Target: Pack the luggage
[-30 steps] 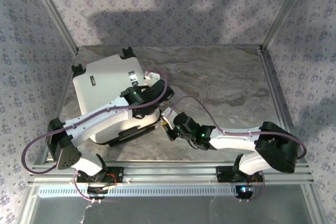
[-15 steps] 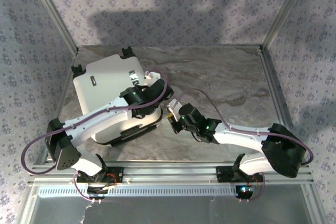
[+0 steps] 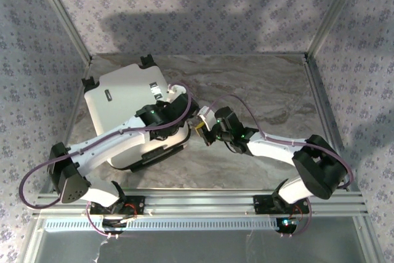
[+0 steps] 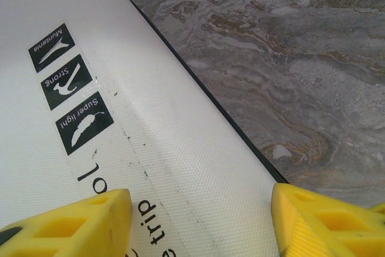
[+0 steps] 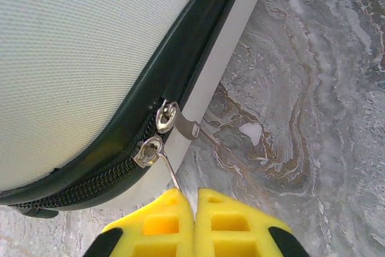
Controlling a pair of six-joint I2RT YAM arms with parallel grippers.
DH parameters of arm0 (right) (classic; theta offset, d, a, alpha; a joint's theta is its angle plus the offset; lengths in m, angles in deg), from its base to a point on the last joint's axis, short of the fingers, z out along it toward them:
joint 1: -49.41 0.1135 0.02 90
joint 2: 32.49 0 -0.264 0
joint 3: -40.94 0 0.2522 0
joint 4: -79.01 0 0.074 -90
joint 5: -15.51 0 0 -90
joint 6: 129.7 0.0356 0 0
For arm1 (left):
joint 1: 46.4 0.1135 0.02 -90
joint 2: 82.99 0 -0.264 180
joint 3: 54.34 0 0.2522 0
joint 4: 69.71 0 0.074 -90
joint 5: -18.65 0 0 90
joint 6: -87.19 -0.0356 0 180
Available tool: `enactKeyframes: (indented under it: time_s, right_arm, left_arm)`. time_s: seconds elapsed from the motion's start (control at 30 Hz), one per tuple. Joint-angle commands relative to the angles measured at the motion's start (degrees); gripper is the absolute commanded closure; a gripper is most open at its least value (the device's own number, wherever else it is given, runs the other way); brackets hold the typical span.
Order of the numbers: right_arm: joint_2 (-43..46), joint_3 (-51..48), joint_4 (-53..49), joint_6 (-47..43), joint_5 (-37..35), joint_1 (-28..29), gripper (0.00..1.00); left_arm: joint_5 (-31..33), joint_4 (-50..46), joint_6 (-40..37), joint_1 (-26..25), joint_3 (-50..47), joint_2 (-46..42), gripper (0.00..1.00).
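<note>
Right gripper (image 5: 194,209): pinching thin silver zipper pull (image 5: 167,170) on small white hard-shell suitcase (image 3: 120,100); draw along the seam.
Left gripper (image 4: 198,224): spread; steady your shell.

The luggage (image 3: 123,100) fills the table (image 3: 265,84) from 9 to 11 o'clock, the left arm (image 3: 114,141) lying across its top. At centre the right gripper (image 3: 202,130), pinching a zipper pull (image 5: 170,170), blocks the case's 3 o'clock side. Bare marble lies open from 12 to 3 o'clock, fenced by frame posts (image 3: 332,10)
</note>
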Motion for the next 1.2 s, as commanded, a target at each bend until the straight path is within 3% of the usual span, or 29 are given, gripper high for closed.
enactKeyframes:
  time_s: [0.0, 0.13, 0.3, 0.5, 0.77, 0.9, 1.17]
  right_arm:
    - [-1.26, 1.89, 2.95, 0.43, -7.7, -5.78, 1.0]
    - [-2.78, 3.41, 3.11, 1.5, -2.42, -8.72, 1.0]
    - [0.09, 1.57, 3.11, 6.46, -4.82, -12.34, 0.6]
    - [4.76, 0.88, 1.42, 9.77, -3.25, -15.17, 0.39]
    - [4.61, 3.39, 3.12, 14.05, 4.97, -14.92, 0.24]
    - [2.89, 6.09, 3.48, 16.03, 10.12, -13.99, 0.18]
    - [-1.18, 10.08, 6.07, 20.2, 18.72, -11.77, 0.12]
  left_arm:
    - [-6.95, -14.8, -3.19, -0.05, -4.01, -0.93, 0.39]
    - [-7.16, -13.25, -3.67, -0.12, -4.74, -2.68, 0.38]
    - [-3.25, -11.64, -2.39, -0.07, -5.86, -10.05, 0.31]
    - [-0.6, -9.92, 2.87, 4.79, -8.91, -23.89, 0.17]
    - [1.65, -12.45, 13.34, 17.12, -14.76, -36.98, 0.09]
    - [-2.29, -12.12, 14.98, 22.72, -17.17, -38.0, 0.04]
    - [-5.27, -10.13, 15.5, 29.22, -20.68, -38.14, 0.02]
